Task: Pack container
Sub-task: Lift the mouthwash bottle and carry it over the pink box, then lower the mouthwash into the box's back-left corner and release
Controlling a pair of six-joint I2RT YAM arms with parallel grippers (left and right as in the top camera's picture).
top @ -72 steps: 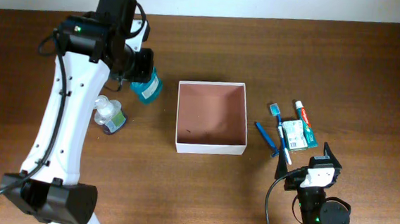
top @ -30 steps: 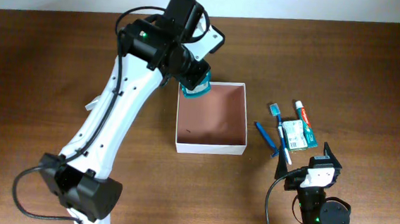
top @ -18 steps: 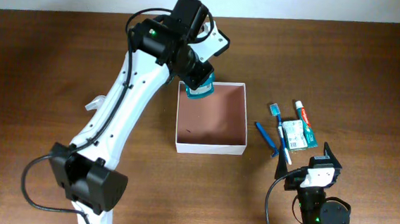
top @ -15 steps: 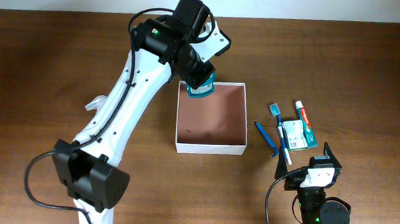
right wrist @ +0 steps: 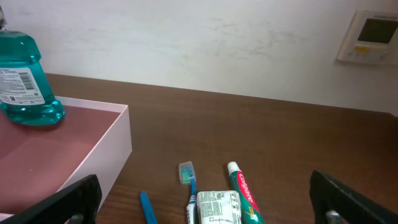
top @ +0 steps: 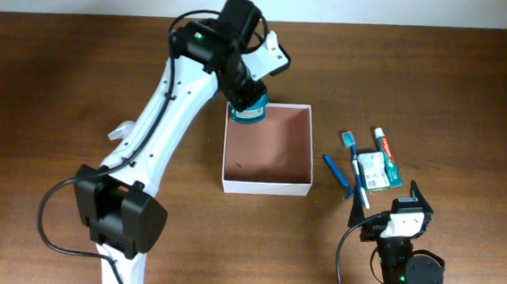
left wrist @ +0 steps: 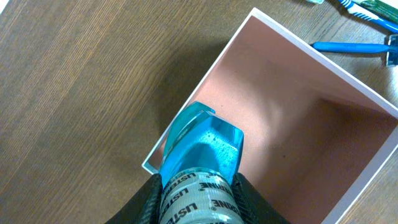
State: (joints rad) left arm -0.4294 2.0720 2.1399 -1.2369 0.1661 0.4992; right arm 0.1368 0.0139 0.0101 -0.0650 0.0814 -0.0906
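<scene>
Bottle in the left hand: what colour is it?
Teal, with a white label. The bottle shows best in the right wrist view.

The left arm [top: 159, 128] is built of white shells and black joint housings, with a green light [top: 200, 37] lit behind the left gripper [left wrist: 199, 198]. Alongside, black cables [top: 39, 221] are looped. The right arm [top: 404, 260] is black, white-capped.

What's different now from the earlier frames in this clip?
The left pincer, shut on the teal mouthwash bottle, carried it rightward from the table's left side to over the container's far-left corner. The container, the toiletries to its right and the right pincer stayed put.
</scene>
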